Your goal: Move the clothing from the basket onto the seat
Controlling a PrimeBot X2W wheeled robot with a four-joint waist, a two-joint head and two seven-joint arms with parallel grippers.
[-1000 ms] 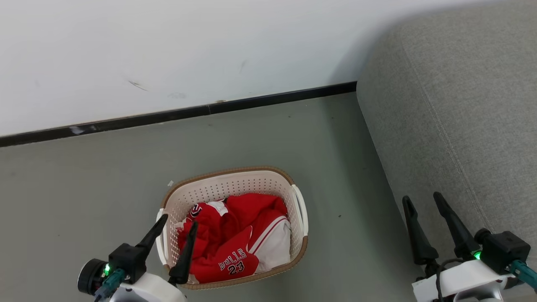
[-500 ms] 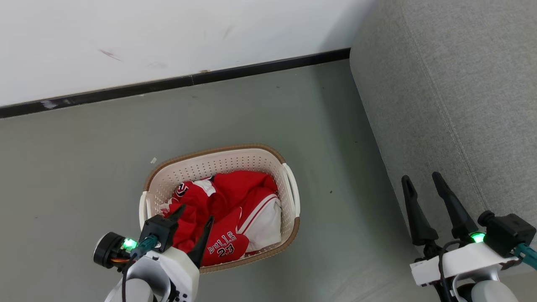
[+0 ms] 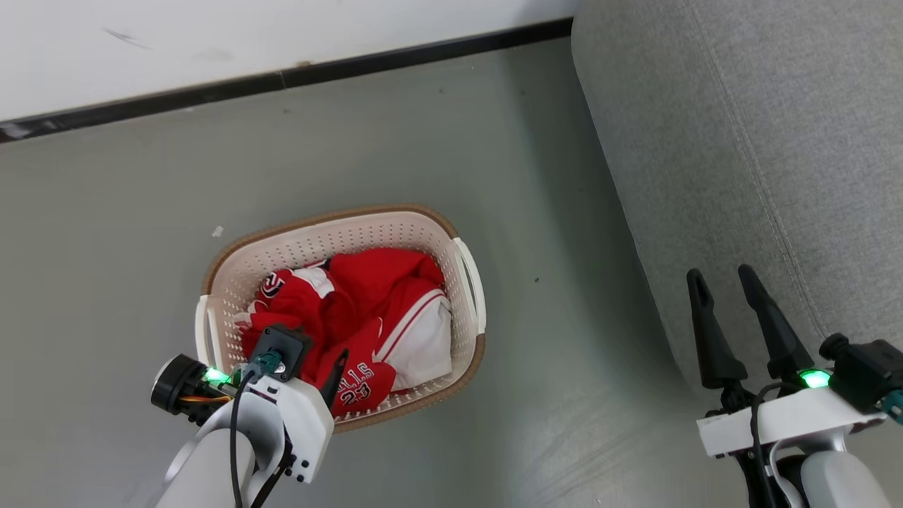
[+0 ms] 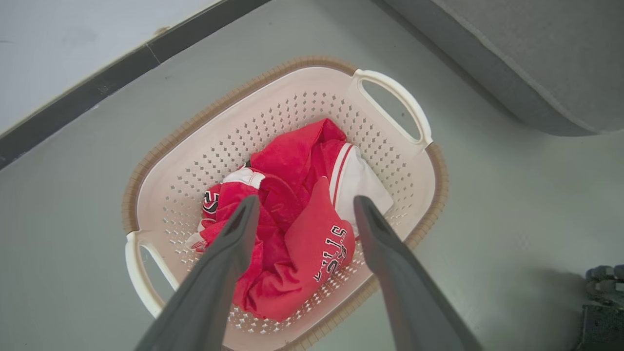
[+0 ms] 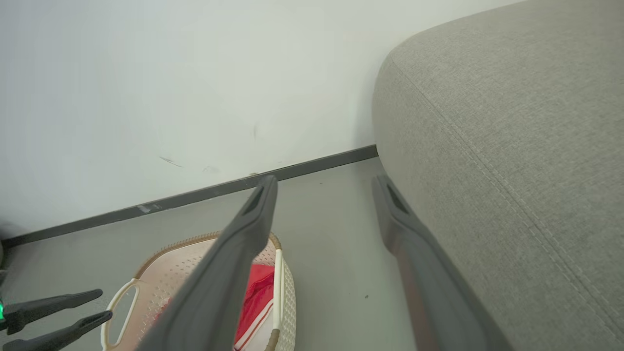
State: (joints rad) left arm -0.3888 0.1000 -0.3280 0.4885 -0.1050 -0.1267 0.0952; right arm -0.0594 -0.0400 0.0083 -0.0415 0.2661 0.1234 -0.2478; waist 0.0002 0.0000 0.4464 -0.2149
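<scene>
The cream perforated basket (image 3: 324, 215) with a brown rim stands on the floor, with the red and white clothing (image 3: 374, 296) crumpled inside it. My left gripper (image 3: 317, 356) hangs open over the basket's near end, fingers pointing down at the pile and apart from it. In the left wrist view the open left gripper (image 4: 306, 201) frames the clothing (image 4: 292, 156) in the basket (image 4: 263, 78). My right gripper (image 3: 721, 274) is open and empty beside the grey seat (image 3: 741, 141). The right wrist view shows the right gripper (image 5: 324, 180), seat (image 5: 512, 146), basket (image 5: 161, 253), clothing (image 5: 256, 297) and left gripper (image 5: 104, 303).
A white wall with a black baseboard (image 3: 282, 77) runs behind the basket. Grey floor lies between the basket and the seat's rounded side. A small white scrap (image 3: 217, 231) lies on the floor left of the basket.
The head camera has tilted down, shifting the whole picture. My left gripper has swung in over the basket and tipped its fingers down toward the clothing. The right gripper keeps its pose.
</scene>
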